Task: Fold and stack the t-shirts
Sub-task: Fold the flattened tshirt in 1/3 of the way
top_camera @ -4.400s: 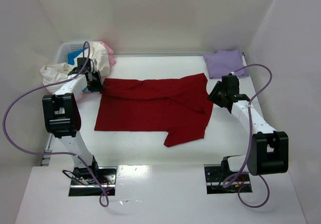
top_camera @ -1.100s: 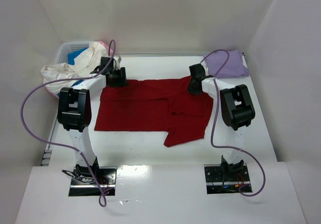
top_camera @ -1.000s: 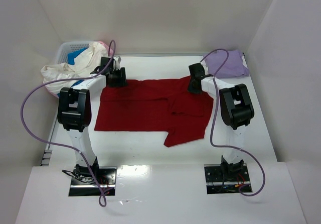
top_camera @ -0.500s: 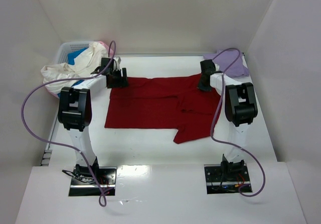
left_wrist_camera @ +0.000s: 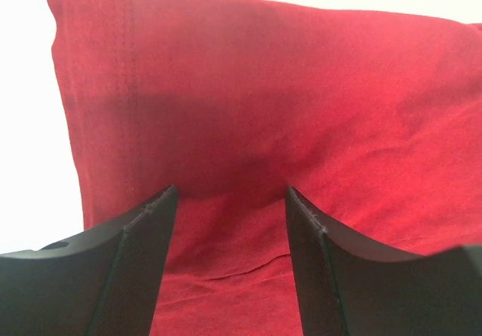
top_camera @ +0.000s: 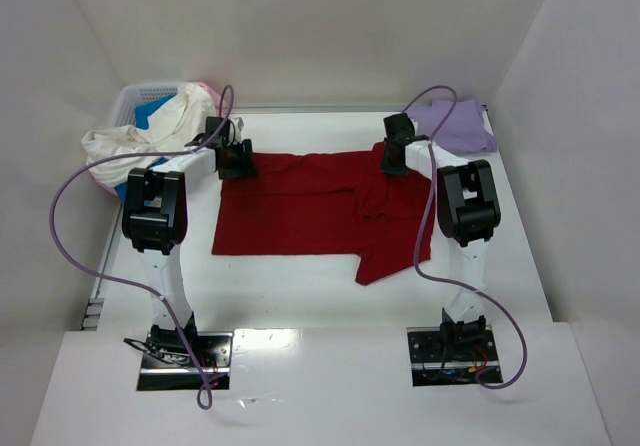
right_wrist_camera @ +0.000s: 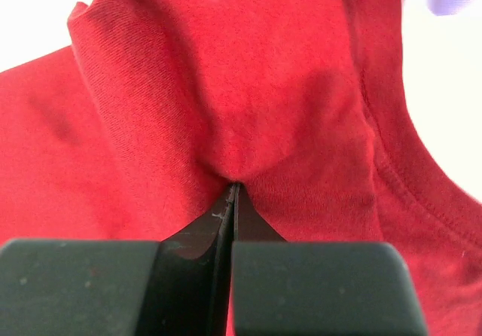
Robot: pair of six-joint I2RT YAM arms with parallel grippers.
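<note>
The table is plain white and glossy near the arms' bases. White walls close it in at the back and on both sides. In the far left corner stands a white lattice basket. A cream-white t-shirt spills over its rim, and bits of a blue t-shirt and a pink t-shirt show inside. In the far right corner a lavender t-shirt lies folded on the table.

The dark red t-shirt lies flat in the middle of the table, its long axis running left to right. Its stitched hem is at the left end. On the right, a sleeve sticks out toward the near edge.

The left gripper is down at the shirt's far left corner. In the left wrist view its fingers stand spread with the red cloth beneath them, and I see no fold caught between them. The right gripper is at the shirt's far right end, near the lavender t-shirt. In the right wrist view its fingers are pressed tight together, pinching a pucker of the red cloth.
</note>
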